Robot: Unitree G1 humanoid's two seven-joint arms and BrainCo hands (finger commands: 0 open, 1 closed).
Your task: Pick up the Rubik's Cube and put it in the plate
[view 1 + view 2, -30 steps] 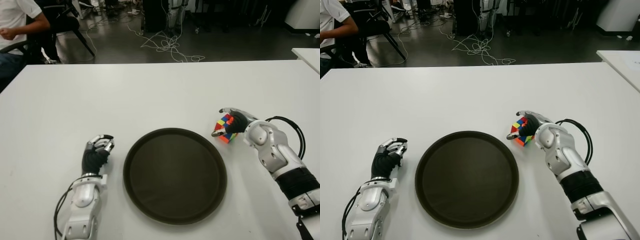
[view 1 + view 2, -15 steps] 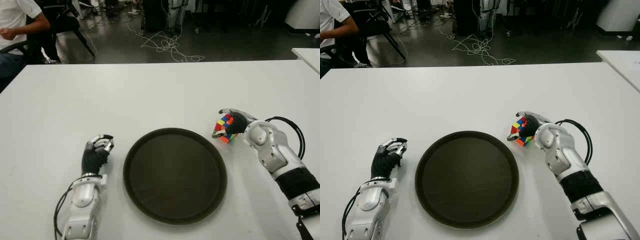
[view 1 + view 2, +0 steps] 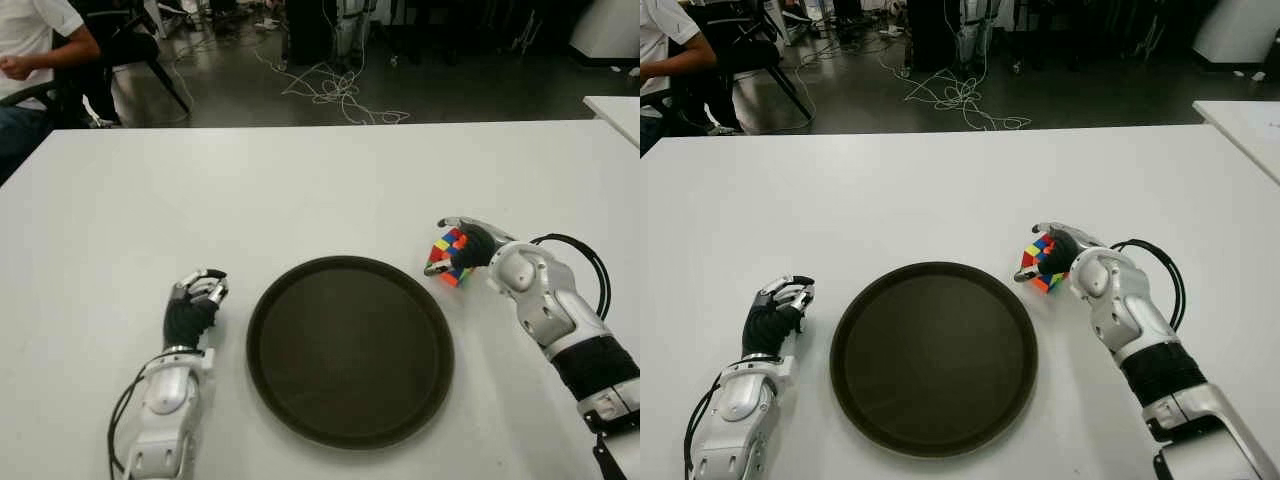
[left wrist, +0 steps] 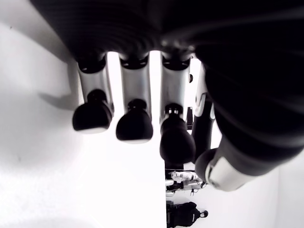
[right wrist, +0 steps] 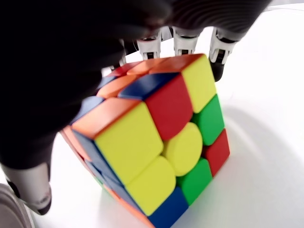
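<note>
Grasp stage: right robot hand (image 3: 468,247) closed around the tilted Rubik's Cube (image 3: 449,257) just right of the empty plate (image 3: 349,348); transfer remains; left robot hand (image 3: 193,303), curled and empty, left of plate.

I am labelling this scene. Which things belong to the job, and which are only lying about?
Job: cube, held by right hand; plate.
Not job: left hand, left of the plate; floor cables; seated person.

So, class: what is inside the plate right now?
Nothing: the plate shows only its bare dark surface, none of it covered. The cube sits outside its rim on the table, in the right hand.
</note>
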